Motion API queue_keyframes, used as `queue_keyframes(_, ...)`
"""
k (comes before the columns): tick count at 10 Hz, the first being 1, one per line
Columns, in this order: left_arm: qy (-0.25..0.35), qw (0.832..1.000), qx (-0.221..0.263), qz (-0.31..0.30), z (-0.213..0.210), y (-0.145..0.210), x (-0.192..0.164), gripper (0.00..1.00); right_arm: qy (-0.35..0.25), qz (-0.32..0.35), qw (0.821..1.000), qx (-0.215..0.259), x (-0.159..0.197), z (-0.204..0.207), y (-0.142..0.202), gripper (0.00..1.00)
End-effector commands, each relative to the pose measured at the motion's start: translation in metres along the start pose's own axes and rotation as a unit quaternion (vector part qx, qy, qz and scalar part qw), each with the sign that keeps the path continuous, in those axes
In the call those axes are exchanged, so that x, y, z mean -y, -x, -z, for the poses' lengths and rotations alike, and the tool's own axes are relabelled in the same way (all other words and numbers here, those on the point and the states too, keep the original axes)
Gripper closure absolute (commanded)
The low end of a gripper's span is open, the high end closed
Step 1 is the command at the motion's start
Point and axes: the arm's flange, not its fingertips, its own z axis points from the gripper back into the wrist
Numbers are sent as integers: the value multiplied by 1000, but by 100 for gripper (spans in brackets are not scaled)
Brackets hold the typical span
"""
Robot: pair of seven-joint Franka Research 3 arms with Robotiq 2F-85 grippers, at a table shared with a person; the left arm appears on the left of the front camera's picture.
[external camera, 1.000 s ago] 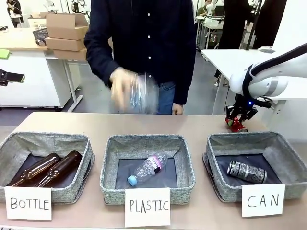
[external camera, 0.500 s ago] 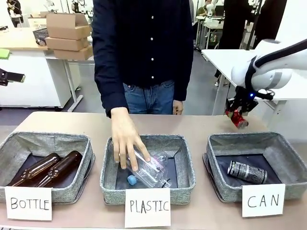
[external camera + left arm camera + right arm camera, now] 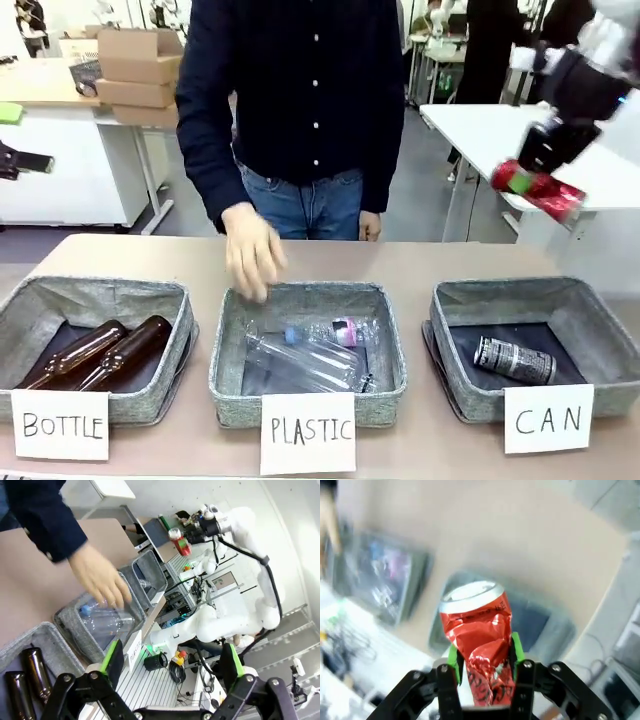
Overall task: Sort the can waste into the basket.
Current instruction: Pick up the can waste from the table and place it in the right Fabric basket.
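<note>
Above the desk's right end: right tool (image 3: 548, 160) is gripping the red can (image 3: 536, 189), carrying it high.
CAN basket (image 3: 455, 300): is holding the dark can (image 3: 514, 359).
Next move: lowering over that basket, then releasing.
Left tool (image 3: 172, 672): is standing wide, holding nothing.

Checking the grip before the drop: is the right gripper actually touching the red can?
Touching. In the right wrist view both green pads press against the dented sides of the red can, so the right gripper clamps it.

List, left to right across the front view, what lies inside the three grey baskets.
Two brown glass bottles → clear plastic bottles → dark grey-black printed can, lying in the grey woven "CAN" basket.
</note>
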Motion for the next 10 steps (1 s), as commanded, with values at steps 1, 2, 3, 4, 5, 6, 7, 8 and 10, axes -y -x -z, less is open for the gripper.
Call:
queue_keyframes(1, -3, 1000, -1, 7, 0, 3, 0, 0, 29, -86, 994, -60, 0, 23, 57, 100)
queue_keyframes(2, -3, 1000, -1, 7, 0, 3, 0, 0, 18, -112, 992, -56, -3, 29, 73, 100)
queue_keyframes(3, -3, 1000, -1, 7, 0, 3, 0, 0, 12, -129, 991, -44, -5, 36, 86, 100)
queue_keyframes(4, -3, 1000, -1, 7, 0, 3, 0, 0, 5, -135, 990, -50, -2, 48, 94, 100)
queue_keyframes(5, -3, 1000, -1, 7, 0, 3, 0, 0, 2, -125, 991, -52, 2, 58, 93, 100)
queue_keyframes(6, -3, 1000, -1, 7, 0, 3, 0, 0, 2, -128, 991, -49, 6, 59, 91, 100)
queue_keyframes(7, -3, 1000, -1, 7, 0, 3, 0, 0, 1, -134, 990, -37, 10, 58, 88, 100)
queue_keyframes(8, -3, 1000, -1, 7, 0, 3, 0, 0, -2, -138, 990, -35, 12, 58, 86, 100)
queue_keyframes(10, -3, 1000, -1, 7, 0, 3, 0, 0, 1, -144, 989, -37, 16, 57, 83, 100)
